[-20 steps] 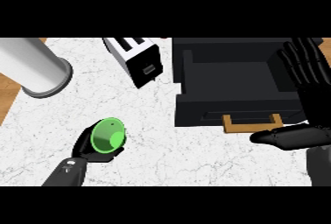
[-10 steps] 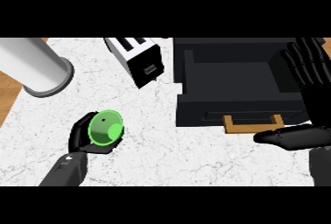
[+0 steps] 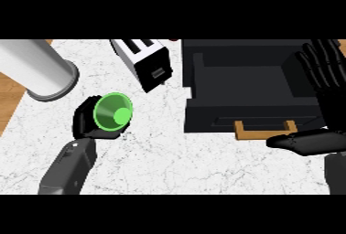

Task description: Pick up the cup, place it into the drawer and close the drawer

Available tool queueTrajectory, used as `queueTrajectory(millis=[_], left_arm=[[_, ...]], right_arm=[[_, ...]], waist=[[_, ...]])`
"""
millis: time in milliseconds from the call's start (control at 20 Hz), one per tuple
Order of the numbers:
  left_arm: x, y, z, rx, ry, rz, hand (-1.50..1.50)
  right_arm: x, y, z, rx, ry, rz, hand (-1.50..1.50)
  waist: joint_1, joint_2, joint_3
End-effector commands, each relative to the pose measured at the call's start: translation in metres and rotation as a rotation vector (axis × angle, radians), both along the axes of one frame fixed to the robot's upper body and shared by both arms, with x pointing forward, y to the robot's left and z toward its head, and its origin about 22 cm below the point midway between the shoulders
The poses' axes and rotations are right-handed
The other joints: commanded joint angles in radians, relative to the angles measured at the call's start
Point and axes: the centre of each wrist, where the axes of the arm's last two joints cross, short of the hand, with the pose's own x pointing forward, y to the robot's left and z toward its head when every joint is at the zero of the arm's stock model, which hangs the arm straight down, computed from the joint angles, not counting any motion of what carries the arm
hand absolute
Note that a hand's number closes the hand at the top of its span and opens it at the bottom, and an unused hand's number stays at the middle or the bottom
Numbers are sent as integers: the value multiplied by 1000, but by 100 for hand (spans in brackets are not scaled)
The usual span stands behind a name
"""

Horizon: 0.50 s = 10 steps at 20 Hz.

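While the green cup point(image 3: 113, 111) lies tipped so that its open mouth and pale inner floor face upward toward the head view, the left hand point(image 3: 85, 119) curls round it from the left and from below, black fingers wrapped against its outer wall. The cup sits over the white marble counter point(image 3: 202, 160), in the left half of the view, apart from the drawer point(image 3: 253, 119). Whether its side touches the counter cannot be told, since the hand hides the underside. The left forearm point(image 3: 66, 170), grey, runs down from the hand to the lower edge.

To the right of the cup the black drawer stands pulled open, its hollow showing dark, with a wooden handle point(image 3: 266, 131) on its near front. A toaster point(image 3: 146, 63) with two slots stands tilted between the cup and the drawer's far left corner, near the cup's upper right. A tall silver cylinder point(image 3: 37, 68) stands at the upper left, near the counter's edge.

The right hand point(image 3: 327, 87) shows at the right edge beside the drawer, fingers straight and spread, pointing up, holding nothing.
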Motion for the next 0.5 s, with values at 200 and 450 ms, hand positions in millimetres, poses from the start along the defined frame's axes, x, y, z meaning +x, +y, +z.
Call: queueTrajectory(millis=[200, 450], left_arm=[[48, -72, 66, -2, -162, -178, 150], [76, -110, 136, 21, -158, -298, 150]], right_arm=[[-8, -17, -15, -6, 28, -34, -150], [-3, -6, -9, 1, 19, -48, -150]], waist=[[22, -12, 3], [25, -14, 3]])
